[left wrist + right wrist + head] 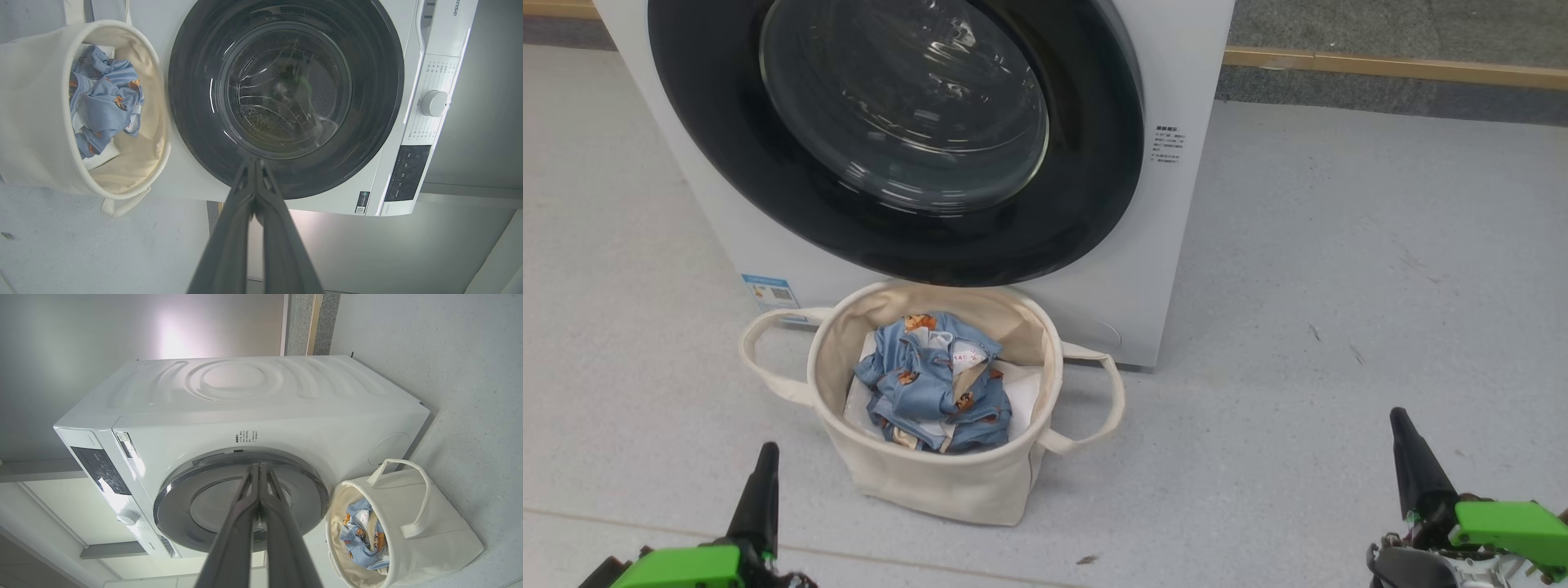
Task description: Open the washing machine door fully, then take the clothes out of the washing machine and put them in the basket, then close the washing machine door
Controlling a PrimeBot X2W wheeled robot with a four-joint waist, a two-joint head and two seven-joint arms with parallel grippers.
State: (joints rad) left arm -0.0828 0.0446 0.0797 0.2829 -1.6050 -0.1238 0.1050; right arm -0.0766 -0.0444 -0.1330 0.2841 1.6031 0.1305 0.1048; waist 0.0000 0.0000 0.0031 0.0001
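Clothes sit bunched in the basket, at 6 o'clock below the closed door of the washer. They look soft, light and floppy, so we'd pinch a raised fold. Our left hand at 7 and right hand at 5 are both pinched closed, holding nothing.

Letters "sense" atop the washing machine panel, red "14" on the clothes tag, smaller print illegible

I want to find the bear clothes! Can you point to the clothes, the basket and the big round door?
the clothes (927, 388): head view, blue fabric mid-pile.
the basket (931, 486): head view, front canvas wall.
the washing machine door (1094, 204): head view, black ring's right side.
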